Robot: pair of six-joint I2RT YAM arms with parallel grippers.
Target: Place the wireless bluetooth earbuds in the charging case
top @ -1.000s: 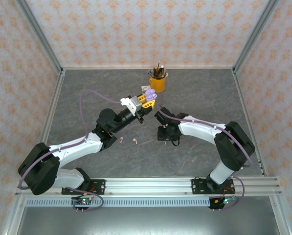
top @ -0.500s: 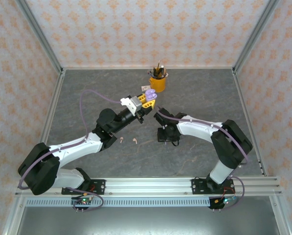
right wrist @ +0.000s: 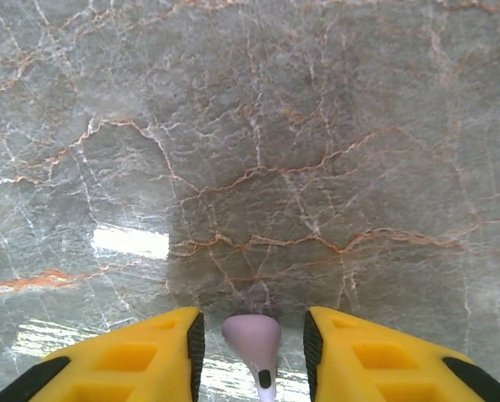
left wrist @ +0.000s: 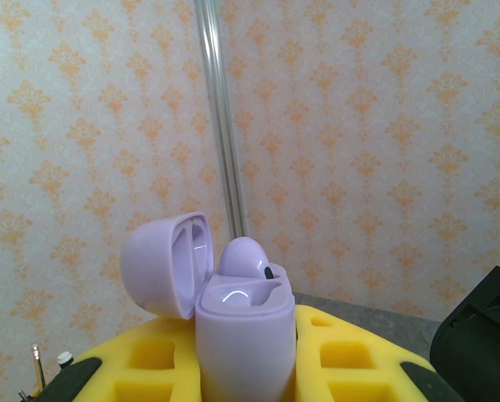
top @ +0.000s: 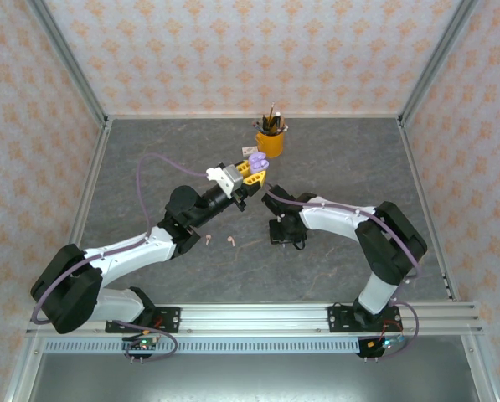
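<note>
Left gripper (left wrist: pixel 246 368) is clamped on the lilac charging case (left wrist: pixel 243 331), held upright off the table, lid (left wrist: pixel 162 266) flipped open to the left. First lilac earbud (left wrist: pixel 244 255) sits in the case, dome sticking up. Right gripper (right wrist: pixel 252 322) points down at the grey marble table (right wrist: pixel 258 126), yellow fingers (right wrist: pixel 141 356) apart. Second lilac earbud (right wrist: pixel 251 335) is between them, small gap each side, not pinched; can't tell if it touches the table. Top view: pink earbud (top: pixel 209 240) and another pink earbud (top: pixel 231 239) lie loose on the table between the arms. Orange pen cup (top: pixel 270 142) stands at the back, near the case.
</note>
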